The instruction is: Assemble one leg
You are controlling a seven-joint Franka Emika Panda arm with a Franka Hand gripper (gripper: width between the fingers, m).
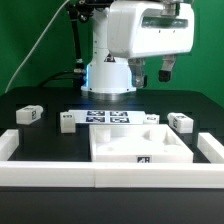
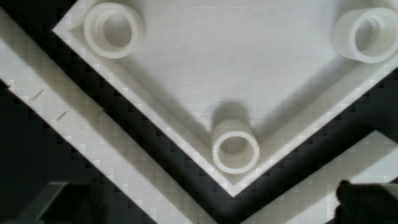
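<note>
Several small white legs with tags lie on the black table in the exterior view: two at the left (image 1: 32, 115) (image 1: 67, 122) and two at the right (image 1: 150, 118) (image 1: 180, 121). The big white square panel (image 1: 140, 146) lies between them near the front. My gripper (image 1: 165, 69) hangs high above the panel, open and empty. In the wrist view my gripper (image 2: 217, 202) looks down on a corner of the panel (image 2: 231, 80) with its round sockets (image 2: 237, 150). Only the dark fingertips (image 2: 365, 198) show, wide apart, with nothing between them. No leg shows in the wrist view.
The marker board (image 1: 108, 118) lies behind the panel. A low white wall (image 1: 100, 176) runs along the table's front, with short arms at the left (image 1: 20, 143) and right (image 1: 210, 150). The robot base (image 1: 108, 80) stands at the back.
</note>
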